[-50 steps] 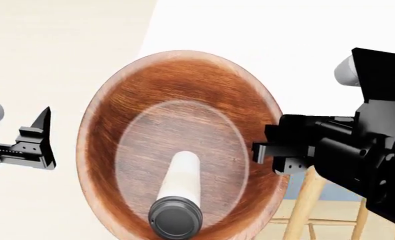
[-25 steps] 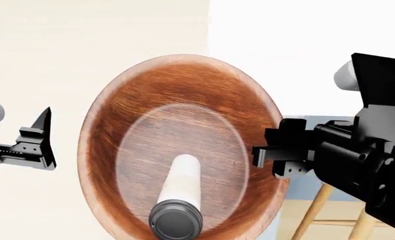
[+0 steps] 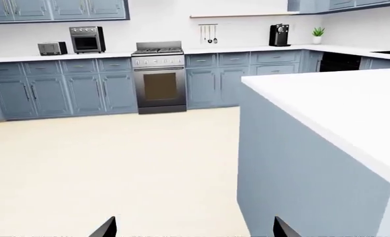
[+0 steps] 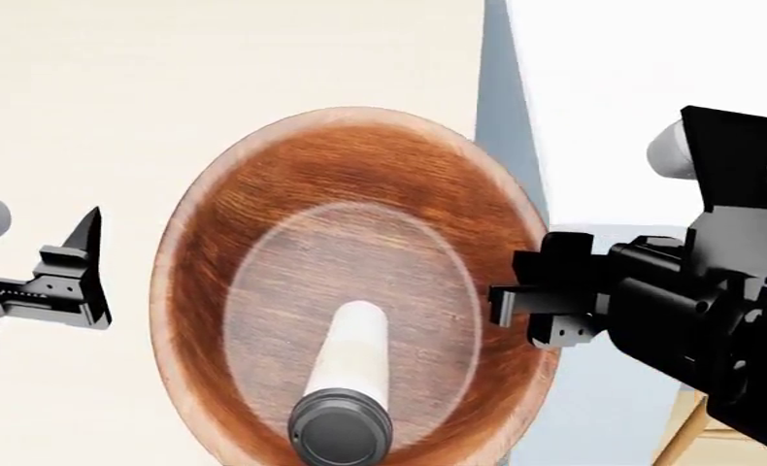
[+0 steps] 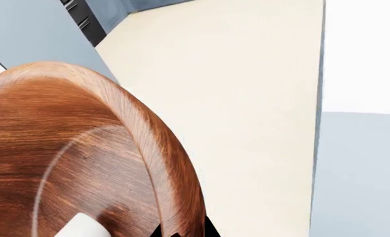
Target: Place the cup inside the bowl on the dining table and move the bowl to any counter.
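The cup [image 4: 348,388] is seen lying inside the bowl [image 4: 293,184], its dark lid toward the camera; the first part of the task is judged complete. The bowl is held off any bench, over the cream floor [image 4: 228,58], by the right tool [image 4: 519,311], which is clamped on the bowl's right rim; the white dining bench [image 4: 655,58] lies to the right, apart from the bowl. The left tool [image 4: 92,267] is spread wide and holds nothing, well apart from the bowl's left rim.

The step in hand is judged to be the carry to a kitchen bench [image 3: 214,49], seen along the far wall in the left wrist view. The bowl should be kept level, since a one-sided rim hold invites tilt; turns of the base should be made slowly; the corner of the dining bench should be given room; the rim should be released only once the base is resting flat on the worktop.
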Controlling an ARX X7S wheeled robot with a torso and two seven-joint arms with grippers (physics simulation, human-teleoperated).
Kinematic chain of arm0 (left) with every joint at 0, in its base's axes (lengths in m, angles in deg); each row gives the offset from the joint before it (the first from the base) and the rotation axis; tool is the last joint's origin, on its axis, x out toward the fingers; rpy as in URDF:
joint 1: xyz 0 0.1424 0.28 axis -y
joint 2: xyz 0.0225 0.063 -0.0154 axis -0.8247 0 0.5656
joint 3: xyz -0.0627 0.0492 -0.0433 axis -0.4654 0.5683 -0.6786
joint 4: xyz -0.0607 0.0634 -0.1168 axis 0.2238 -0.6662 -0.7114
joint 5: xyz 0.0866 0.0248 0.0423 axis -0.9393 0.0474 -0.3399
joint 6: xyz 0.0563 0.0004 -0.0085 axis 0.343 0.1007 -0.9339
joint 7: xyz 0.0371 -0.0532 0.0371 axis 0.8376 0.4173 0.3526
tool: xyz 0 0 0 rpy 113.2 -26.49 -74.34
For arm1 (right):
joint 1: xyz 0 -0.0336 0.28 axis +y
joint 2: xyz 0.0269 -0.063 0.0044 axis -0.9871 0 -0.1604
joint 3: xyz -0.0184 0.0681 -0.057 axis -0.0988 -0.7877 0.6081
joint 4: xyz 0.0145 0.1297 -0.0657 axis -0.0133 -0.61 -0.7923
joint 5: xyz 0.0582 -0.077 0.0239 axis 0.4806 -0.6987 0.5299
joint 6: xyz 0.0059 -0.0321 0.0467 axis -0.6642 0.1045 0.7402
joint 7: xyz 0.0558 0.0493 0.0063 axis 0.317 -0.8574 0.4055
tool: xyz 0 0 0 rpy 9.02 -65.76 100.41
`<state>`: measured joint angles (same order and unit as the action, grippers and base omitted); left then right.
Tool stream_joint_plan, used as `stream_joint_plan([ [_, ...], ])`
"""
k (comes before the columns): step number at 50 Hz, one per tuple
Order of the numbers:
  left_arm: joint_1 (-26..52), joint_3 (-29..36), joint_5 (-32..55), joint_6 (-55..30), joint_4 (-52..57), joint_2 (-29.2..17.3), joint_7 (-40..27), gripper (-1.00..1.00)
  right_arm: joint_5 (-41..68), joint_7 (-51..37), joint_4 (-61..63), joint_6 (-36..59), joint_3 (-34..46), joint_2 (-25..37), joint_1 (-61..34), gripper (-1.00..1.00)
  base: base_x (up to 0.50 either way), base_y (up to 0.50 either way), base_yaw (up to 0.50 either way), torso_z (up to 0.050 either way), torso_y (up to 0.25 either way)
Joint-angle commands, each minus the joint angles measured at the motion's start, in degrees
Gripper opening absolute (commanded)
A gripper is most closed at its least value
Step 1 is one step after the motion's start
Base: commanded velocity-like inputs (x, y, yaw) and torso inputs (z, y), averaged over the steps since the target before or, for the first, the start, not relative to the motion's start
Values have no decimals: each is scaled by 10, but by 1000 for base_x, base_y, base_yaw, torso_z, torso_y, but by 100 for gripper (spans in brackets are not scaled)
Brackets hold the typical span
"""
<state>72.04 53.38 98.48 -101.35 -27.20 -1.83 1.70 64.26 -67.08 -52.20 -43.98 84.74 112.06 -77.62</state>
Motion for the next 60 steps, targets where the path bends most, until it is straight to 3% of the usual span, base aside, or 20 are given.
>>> stream_joint_plan([
  [1,0,3,-2,2,-3,2,0,100,-3,7,1,-7,-15,3,-2,-100,-3,500,0,0,0],
  [40,-5,5,-1,7,-3,-4,7,100,-57,25,-2,-52,-19,-15,26,-100,5,500,0,0,1],
  [60,-8,8,-5,13,-7,-3,7,100,-79,32,-25,-62,-17,-41,31,-100,425,381,0,1,1],
])
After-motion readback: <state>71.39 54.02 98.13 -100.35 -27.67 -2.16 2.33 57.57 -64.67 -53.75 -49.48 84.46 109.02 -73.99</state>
